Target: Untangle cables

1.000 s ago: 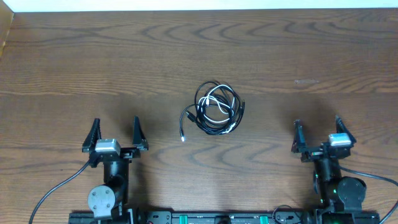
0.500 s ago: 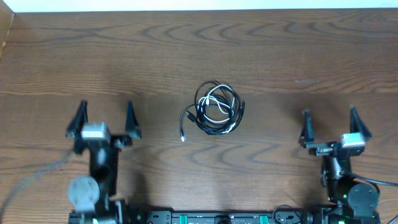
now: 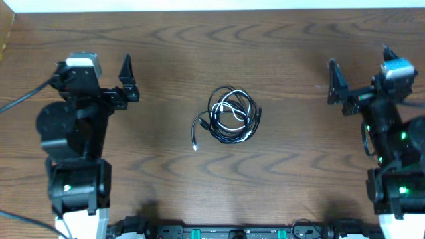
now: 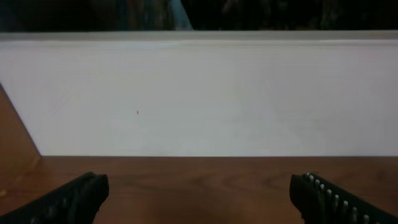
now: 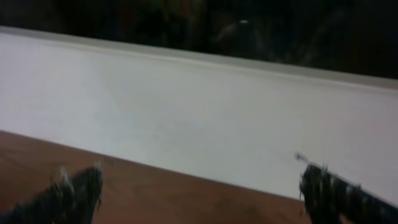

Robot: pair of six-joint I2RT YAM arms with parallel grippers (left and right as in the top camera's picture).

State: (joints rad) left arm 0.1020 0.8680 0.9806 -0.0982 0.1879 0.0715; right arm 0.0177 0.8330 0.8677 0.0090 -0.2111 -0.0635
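The cables [image 3: 231,116] lie in one tangled coil in the middle of the wooden table [image 3: 219,46]. Black loops [image 3: 216,126] wrap around a shorter white cord [image 3: 229,106]. One black plug end [image 3: 194,145] trails out to the front left. My left gripper [image 3: 93,66] stands open and empty well to the left of the coil. My right gripper [image 3: 359,61] stands open and empty well to its right. In the left wrist view the left gripper [image 4: 199,186] has only bare table between its fingers. The right wrist view shows the same for the right gripper [image 5: 202,180]. Neither wrist view shows the cables.
A white wall [image 3: 212,5] runs along the table's far edge and crosses both wrist views [image 4: 199,93] [image 5: 205,112]. A thick black arm cable [image 3: 26,96] hangs at the left. The arm bases [image 3: 76,192] [image 3: 398,192] stand at the front edge.
Both arms have lifted and swung from the front edge toward the far side of the table, with their grippers still open. The tangled coil has not moved.
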